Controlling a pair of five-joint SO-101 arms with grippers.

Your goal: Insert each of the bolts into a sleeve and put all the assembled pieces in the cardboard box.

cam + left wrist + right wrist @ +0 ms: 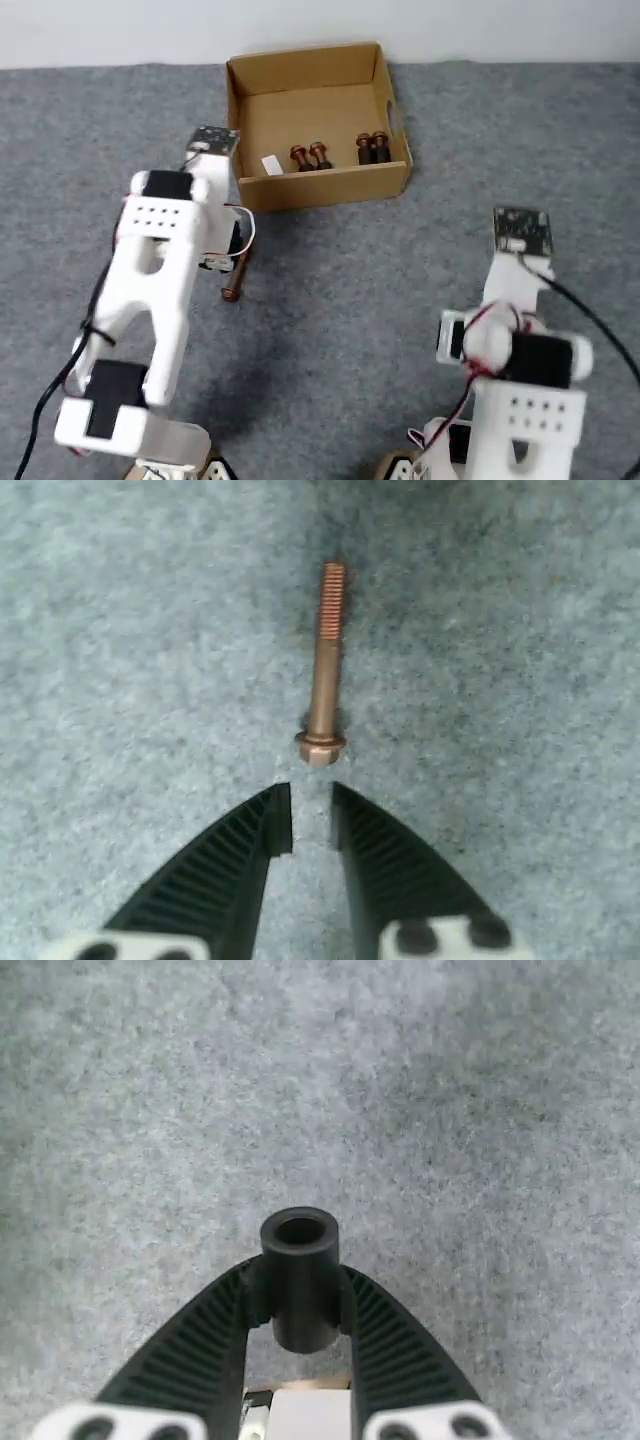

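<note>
Grey felt table (330, 320). The cardboard box (320, 188) sits at the far edge with four finished pieces (310, 156) already inside.

Left end effector (311, 815): narrow gap, empty. It sits just short of the bolt's head, not touching.

Right end effector (300, 1290): clamped across the outside of the black sleeve (299, 1260). The bore is open and unobstructed, held above the table.

The bolt (325, 670) lies flat on the table in front of the box, under the left arm, with its thread end pointing away from the end effector.

Handling, my read:
- The bolt is light and rigid, with a smooth round shank, so it will likely roll or twist in the pads.
- Pinch across the plain shank close to the flange head and leave the thread end free to enter the bore.
- The jaws probably need to open a little more first.
- The sleeve is stiff and not fragile, but it is round, so it could rotate under side load.
</note>
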